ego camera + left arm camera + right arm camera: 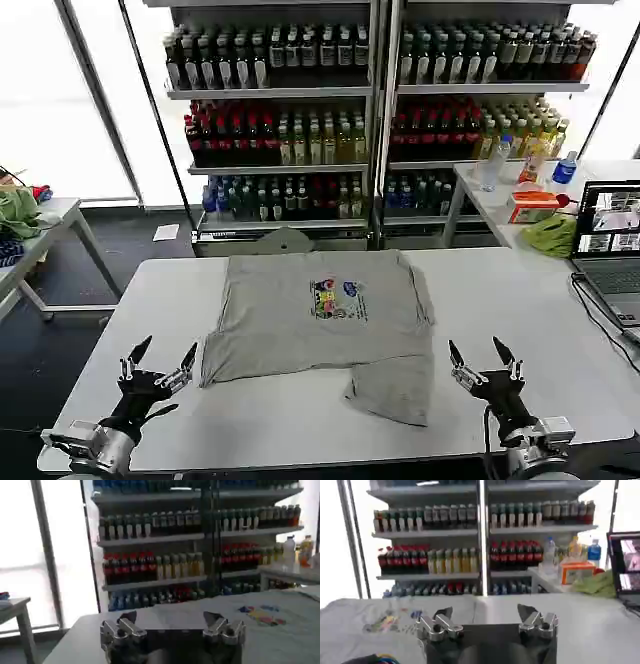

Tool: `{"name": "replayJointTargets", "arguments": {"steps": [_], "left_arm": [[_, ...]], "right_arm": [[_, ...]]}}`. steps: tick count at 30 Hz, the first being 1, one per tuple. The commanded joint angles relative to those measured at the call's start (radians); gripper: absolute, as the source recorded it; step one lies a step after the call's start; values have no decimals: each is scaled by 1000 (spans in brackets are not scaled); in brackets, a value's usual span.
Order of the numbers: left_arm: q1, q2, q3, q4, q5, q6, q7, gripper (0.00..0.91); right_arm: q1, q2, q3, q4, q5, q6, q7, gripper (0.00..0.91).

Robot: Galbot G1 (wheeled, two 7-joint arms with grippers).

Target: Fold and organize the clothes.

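A grey shirt [318, 322] lies print-up at centre frame on the table [520, 300], its lower right corner already turned over. The left gripper [158, 364] at lower left and right gripper [482, 361] at lower right hover with fingers spread, holding nothing. Folding looks barely begun; next, each must reach a shirt edge.

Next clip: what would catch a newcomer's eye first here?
A light grey shirt with a multicolour chest print lies spread at the middle of the white table, its lower right part folded over. The left gripper and right gripper wait open at the table's near edge, either side of it.
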Motion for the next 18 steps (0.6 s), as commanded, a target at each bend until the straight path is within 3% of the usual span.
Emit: {"name": "replayJointTargets", "arguments": {"steps": [1,7,18], "left_arm": [[18,169,87,-39,-198,251,-126,907],[15,208,130,-27,-289,334,-182,907],[-26,192,167,-11,-284,335,-190,907]], "right_arm": [[-9,-21,-65,67,-12,-221,101,907],[-39,-13,-116,64,-37,-222,132,907],[-51,29,-174,43,-4,-222,143,907]]}}
